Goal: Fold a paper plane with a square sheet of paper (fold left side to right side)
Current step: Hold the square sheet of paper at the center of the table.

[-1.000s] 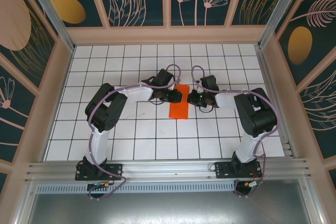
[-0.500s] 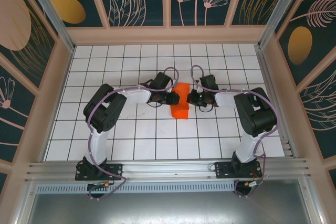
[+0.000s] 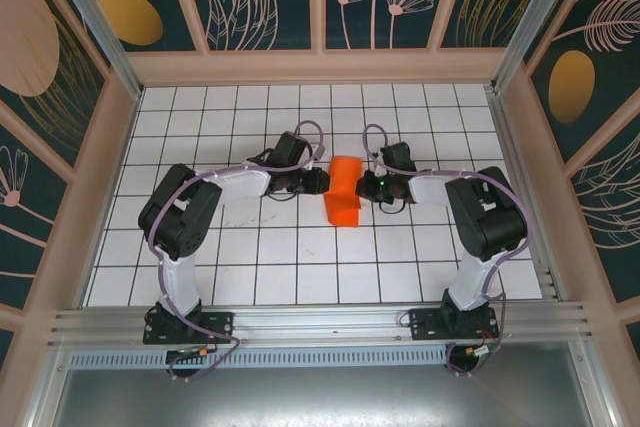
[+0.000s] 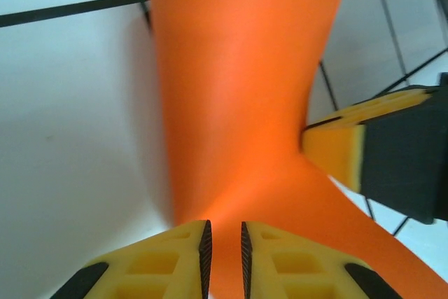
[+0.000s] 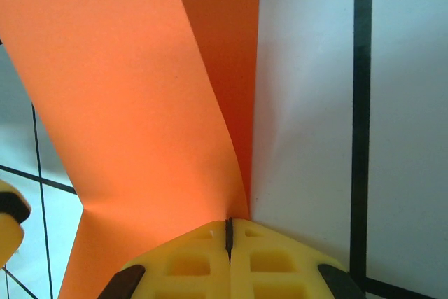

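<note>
Table [image 3: 300, 257]: white grid tiles.
Right gripper [image 5: 228, 225]: clenched on an edge of the square sheet of paper [image 5: 126, 103].
Left gripper [image 4: 224, 232]: jaws a slit apart beside the opposite edge; it is not gripped.
Paper position: mid-table, curved, between both grippers.

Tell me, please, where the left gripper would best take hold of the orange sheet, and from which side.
Probably its left edge, approached from the left. The right gripper is shut on the opposite edge and the square sheet of paper bows up off the table between, so that edge stands clear; the left gripper is beside it, jaws slightly apart.
</note>
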`<state>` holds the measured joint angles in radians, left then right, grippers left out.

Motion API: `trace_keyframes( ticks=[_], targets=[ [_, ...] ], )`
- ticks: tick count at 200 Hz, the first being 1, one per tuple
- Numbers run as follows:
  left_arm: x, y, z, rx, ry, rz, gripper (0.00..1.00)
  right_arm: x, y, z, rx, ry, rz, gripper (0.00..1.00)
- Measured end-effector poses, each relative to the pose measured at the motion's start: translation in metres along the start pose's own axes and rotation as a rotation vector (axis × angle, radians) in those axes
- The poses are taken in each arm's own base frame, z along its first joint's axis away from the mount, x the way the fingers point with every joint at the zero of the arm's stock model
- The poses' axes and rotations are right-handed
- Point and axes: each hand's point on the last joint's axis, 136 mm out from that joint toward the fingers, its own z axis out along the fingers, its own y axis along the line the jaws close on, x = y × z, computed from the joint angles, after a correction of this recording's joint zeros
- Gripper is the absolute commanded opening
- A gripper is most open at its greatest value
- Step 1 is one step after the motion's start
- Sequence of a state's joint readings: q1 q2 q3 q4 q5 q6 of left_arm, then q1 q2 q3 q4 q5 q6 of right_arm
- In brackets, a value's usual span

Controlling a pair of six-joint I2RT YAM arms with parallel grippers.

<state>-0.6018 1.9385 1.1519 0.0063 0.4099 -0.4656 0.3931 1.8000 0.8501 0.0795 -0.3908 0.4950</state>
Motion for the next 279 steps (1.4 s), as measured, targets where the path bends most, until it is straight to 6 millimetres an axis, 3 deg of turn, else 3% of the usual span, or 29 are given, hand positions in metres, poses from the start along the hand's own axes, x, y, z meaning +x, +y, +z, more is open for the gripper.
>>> trace_keyframes(
  ticks=[46,101,211,251,279],
  targets=[
    [-0.005,-0.022,0.019,0.086,0.009,0.027,0.22,0.000,0.000,0.000,0.001,0.001,-0.001,0.00],
    [0.009,-0.010,0.039,0.067,0.054,0.012,0.22,0.000,0.001,0.000,0.001,0.001,-0.001,0.00],
    [0.015,-0.004,0.041,0.054,0.057,0.012,0.22,0.001,0.004,-0.005,0.010,0.008,-0.030,0.00],
    [0.016,-0.004,0.041,0.056,0.053,0.014,0.22,-0.014,0.022,-0.024,-0.033,-0.051,-0.071,0.00],
    [0.016,-0.004,0.041,0.056,0.052,0.015,0.22,-0.023,0.032,-0.026,-0.068,-0.071,-0.084,0.00]
  ],
)
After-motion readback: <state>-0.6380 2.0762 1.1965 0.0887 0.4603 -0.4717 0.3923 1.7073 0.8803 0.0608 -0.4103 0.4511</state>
